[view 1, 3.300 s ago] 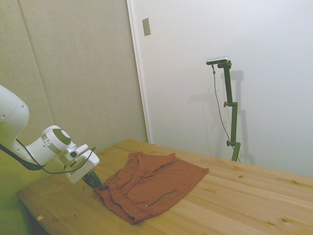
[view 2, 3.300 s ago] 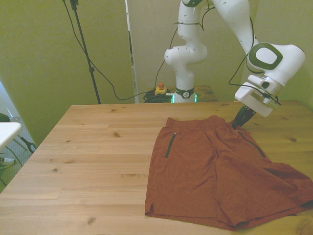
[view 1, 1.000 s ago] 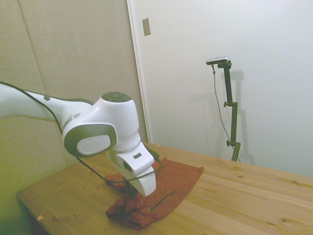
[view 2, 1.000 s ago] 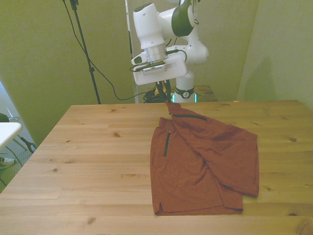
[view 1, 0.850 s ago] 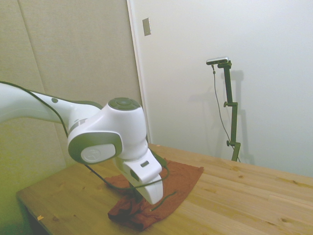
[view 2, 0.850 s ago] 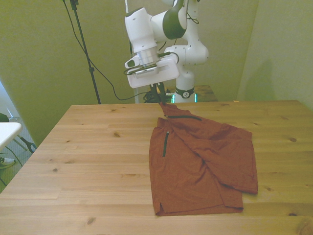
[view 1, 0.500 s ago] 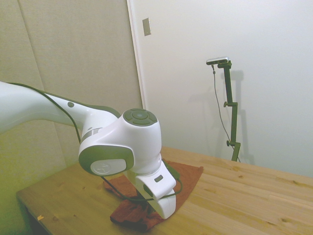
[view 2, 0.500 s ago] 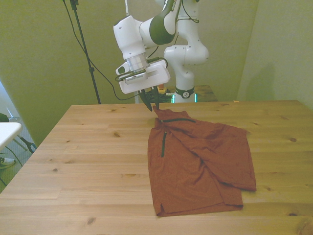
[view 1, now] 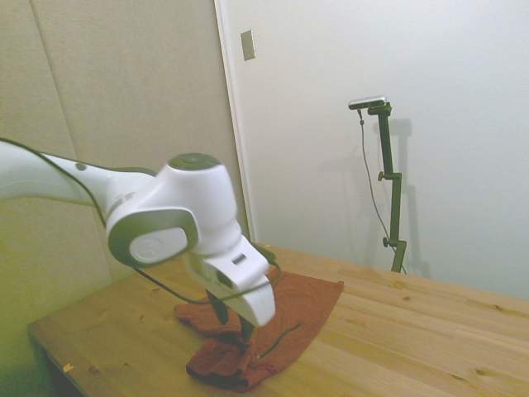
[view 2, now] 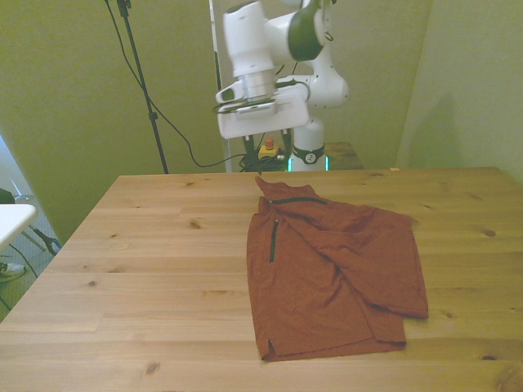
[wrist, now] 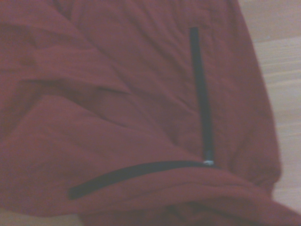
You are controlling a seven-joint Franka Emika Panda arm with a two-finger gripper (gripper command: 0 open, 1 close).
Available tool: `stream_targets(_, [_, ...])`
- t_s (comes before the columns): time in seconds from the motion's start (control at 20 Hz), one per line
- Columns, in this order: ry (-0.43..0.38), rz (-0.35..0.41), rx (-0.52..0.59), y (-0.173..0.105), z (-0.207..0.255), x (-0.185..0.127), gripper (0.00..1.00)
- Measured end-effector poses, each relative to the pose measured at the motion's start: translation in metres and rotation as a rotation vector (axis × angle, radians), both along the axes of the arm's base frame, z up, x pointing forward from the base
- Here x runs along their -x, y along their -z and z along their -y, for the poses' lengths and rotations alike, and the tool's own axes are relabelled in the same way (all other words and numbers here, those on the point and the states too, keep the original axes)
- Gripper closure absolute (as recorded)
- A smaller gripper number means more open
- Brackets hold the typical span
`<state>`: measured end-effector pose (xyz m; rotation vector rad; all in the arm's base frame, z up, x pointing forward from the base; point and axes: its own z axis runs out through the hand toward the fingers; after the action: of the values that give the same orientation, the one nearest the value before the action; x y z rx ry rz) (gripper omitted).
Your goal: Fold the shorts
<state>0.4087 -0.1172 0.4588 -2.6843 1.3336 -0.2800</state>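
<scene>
In the front view we see the wooden table (view 2: 131, 245), bare along the front view's left. Above its far edge hangs the gripper (view 2: 263, 145), clear of the cloth below it. It sits against the robot's dark base, so we cannot tell whether its fingers are spread or closed.

Just below it begin the shorts (view 2: 331, 269), lying flat on the table a little toward the front view's right of centre. They are folded over on themselves: one half lies diagonally across the other, running from the corner nearest the gripper down toward the front view's right. Two dark zipper slits (view 2: 271, 239) show, one upright and one slanting along the top fold; they meet near the upper corner.

In the side view the arm's white wrist covers part of the shorts (view 1: 297, 306), and the gripper (view 1: 233, 318) reaches down in front of the rumpled near end; the far end lies flat.

The wrist view is filled with the rust-red shorts (wrist: 117, 94), with pale table (wrist: 282, 61) at one edge
</scene>
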Motion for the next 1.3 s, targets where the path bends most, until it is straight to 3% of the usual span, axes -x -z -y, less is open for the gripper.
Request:
stream_targets(0.15, [-0.064,-0.014,0.170,0.015,-0.105,0.002,0.00])
stream_targets(0.3, [-0.163,-0.004,0.340,0.041,-0.183,0.009,0.00])
stream_targets(0.5, [-0.279,0.047,0.563,0.061,-0.223,0.010,0.00])
stream_targets(0.75, [-0.391,0.178,0.777,0.081,-0.245,-0.001,0.00])
stream_targets(1.0, [-0.449,0.190,0.735,0.105,-0.269,-0.012,0.00])
stream_targets(1.3, [-0.487,0.166,0.721,0.111,-0.293,-0.016,0.00])
